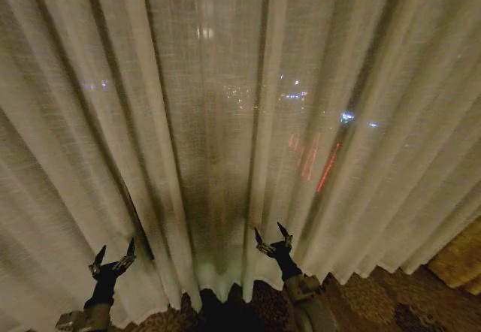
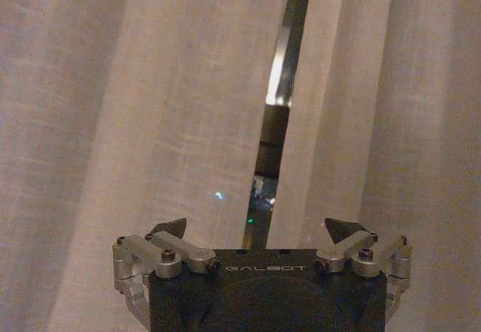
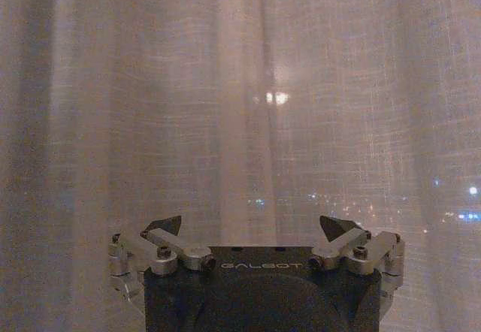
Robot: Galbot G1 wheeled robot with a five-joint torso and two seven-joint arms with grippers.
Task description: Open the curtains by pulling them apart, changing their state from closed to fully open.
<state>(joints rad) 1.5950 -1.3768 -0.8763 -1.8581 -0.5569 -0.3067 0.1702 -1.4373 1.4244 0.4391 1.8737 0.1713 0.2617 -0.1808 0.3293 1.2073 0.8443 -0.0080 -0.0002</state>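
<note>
Curtains (image 1: 225, 107) closed; left gripper (image 1: 113, 258), right gripper (image 1: 272, 239) spread, facing them.

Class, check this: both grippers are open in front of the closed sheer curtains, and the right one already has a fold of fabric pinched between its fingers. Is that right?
Not quite. The right gripper holds nothing: the right wrist view shows its fingers spread with the curtains hanging beyond them, ungripped. The rest stands: the left gripper is open too, and the curtains are closed.

Patterned brown carpet (image 1: 376, 298) covers the floor at lower right, and a golden-brown drape (image 1: 462, 261) edges in at far right.
</note>
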